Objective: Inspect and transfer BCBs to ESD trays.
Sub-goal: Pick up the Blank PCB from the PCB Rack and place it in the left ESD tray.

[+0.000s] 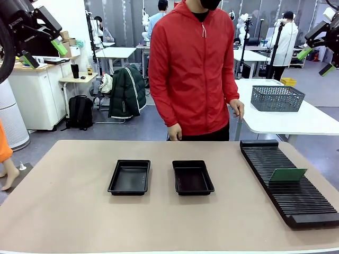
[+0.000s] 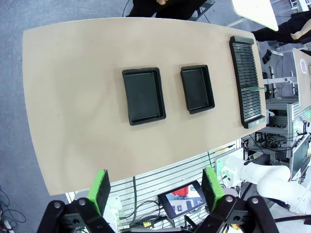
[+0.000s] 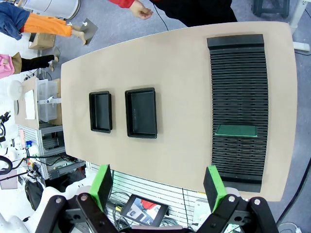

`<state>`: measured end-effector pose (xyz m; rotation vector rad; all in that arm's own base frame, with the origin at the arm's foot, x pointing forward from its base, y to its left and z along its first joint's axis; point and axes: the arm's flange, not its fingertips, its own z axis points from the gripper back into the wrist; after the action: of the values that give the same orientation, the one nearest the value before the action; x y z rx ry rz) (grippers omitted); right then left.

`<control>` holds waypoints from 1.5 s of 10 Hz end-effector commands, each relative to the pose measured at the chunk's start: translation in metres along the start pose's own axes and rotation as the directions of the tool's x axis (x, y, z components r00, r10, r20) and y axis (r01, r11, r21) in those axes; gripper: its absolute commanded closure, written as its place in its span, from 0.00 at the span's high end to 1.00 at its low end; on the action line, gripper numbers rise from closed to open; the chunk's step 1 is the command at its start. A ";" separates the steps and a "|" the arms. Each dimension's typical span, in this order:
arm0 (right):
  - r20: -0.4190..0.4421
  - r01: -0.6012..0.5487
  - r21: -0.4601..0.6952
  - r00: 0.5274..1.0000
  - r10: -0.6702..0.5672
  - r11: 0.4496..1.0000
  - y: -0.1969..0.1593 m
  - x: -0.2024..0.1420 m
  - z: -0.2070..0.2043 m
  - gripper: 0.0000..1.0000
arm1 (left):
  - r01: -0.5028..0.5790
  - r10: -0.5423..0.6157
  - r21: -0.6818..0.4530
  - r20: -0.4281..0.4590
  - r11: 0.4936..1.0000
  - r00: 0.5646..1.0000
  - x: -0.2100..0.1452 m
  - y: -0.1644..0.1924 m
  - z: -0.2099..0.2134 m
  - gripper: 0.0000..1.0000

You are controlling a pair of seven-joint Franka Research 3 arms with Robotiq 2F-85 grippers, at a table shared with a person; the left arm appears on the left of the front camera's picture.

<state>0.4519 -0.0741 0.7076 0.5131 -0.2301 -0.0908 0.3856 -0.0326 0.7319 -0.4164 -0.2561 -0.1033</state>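
Nothing transferred yet: both ESD trays [image 1: 130, 177] sit empty mid-table, and one BCB [image 1: 287, 175] stands in the rack [image 1: 296, 203] at their 3 o'clock. Left gripper [image 1: 45, 53] and right gripper [image 1: 316, 61] are raised, jaws wide apart, holding nothing.

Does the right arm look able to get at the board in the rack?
Probably yes: the board stands alone in the rack on the right, nothing covers it, and the right gripper hangs open above.

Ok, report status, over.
Left hand open, high above table. Right hand open, high. One BCB standing in rack, both ESD trays empty. Person at far edge, off the table.
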 end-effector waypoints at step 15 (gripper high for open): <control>-0.045 -0.714 0.044 0.697 0.716 0.699 -0.039 -0.015 -0.065 1.00 | 0.002 -0.002 0.001 0.004 1.000 1.000 0.000 0.000 0.001 1.00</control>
<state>0.4595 -0.0688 0.6447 0.4366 -0.3371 0.6313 0.3855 -0.0329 0.7321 -0.4162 -0.2565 -0.1039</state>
